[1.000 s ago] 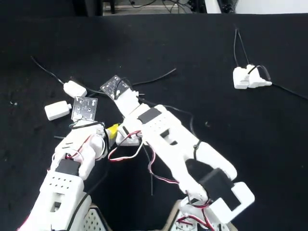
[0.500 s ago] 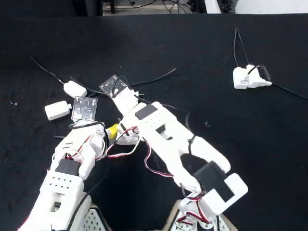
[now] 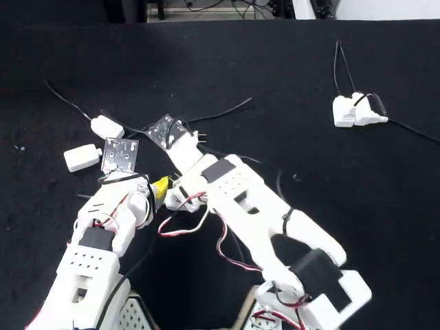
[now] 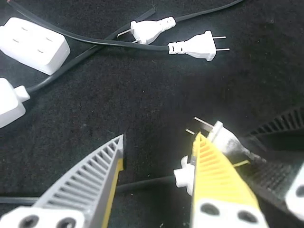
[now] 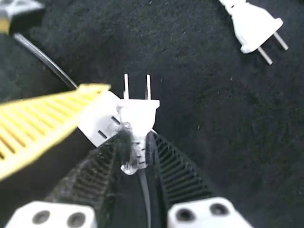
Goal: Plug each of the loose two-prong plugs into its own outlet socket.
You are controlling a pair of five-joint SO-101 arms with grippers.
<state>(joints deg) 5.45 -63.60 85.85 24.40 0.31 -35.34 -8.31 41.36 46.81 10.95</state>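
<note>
Plainly, the tightest spot is nearest the arms. The right gripper (image 5: 135, 142) is pinched on a two-prong plug (image 5: 137, 111) far back, at its cord end, and both prongs are bare and in no slot. Held that far from the prongs, the plug could, I judge, pivot between the pads on meeting resistance. The prongs would then skid off the face instead of entering.

Just beside the plug's body lies a white slotted block (image 5: 97, 124), seemingly an outlet socket. The left gripper (image 4: 159, 137) is spread wide around that spot and clamps nothing, with a black cable (image 4: 147, 183) passing between its fingers. Unbraced, the block would likely slide on the bench (image 3: 289, 75) under a push. The left gripper's yellow finger (image 5: 42, 128) sits close to the block and the right gripper, so the arms could knock each other or trap the cable.

Farther out lie a loose plug (image 4: 199, 45) and a second plug (image 4: 149, 28), then a white socket (image 4: 33, 38) and an edge socket (image 4: 7, 102). Their cords cross, and one snagged cord could drag the others askew. The far socket (image 3: 347, 110) lies well apart and seems safe from all this.
</note>
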